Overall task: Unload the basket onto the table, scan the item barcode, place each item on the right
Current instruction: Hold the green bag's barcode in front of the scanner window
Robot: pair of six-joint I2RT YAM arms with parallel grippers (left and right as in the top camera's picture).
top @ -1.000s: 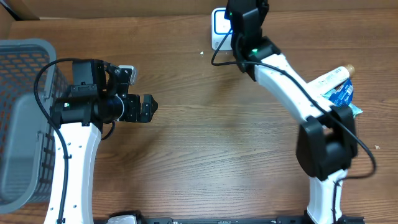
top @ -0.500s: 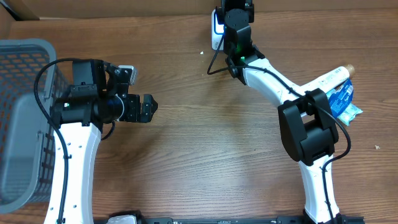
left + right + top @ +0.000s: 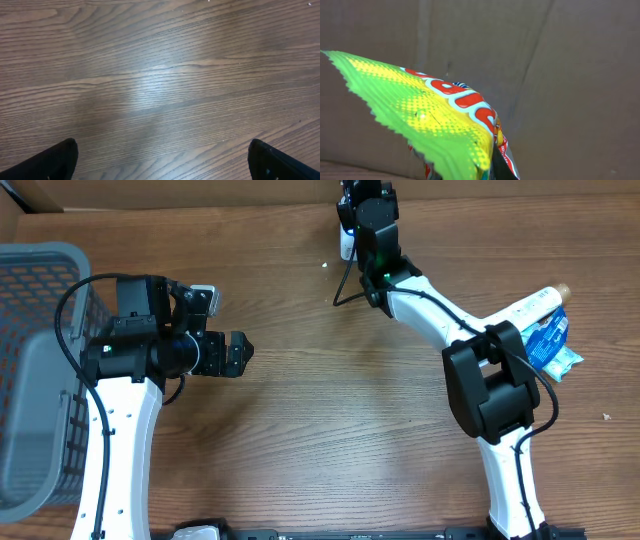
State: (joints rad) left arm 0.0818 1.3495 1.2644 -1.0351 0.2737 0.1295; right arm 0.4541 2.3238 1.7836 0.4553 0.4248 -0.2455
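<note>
Yellow-green crinkled packet (image 3: 435, 130) sits clenched in the right fingers (image 3: 360, 198), which have pushed farther across the bench (image 3: 300, 410) and are now past the overhead view's top edge, the white scanner (image 3: 346, 246) still partly showing beside the wrist; a read looks imminent. Left fingers (image 3: 55, 161) hang released, empty.

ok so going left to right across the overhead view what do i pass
grey basket → left gripper → right gripper, shut on the snack packet → blue packets

The middle of the surface (image 3: 330, 430) is left open; passage is blocked by a basket (image 3: 40, 252) at left and packets (image 3: 553, 340) at right.
</note>
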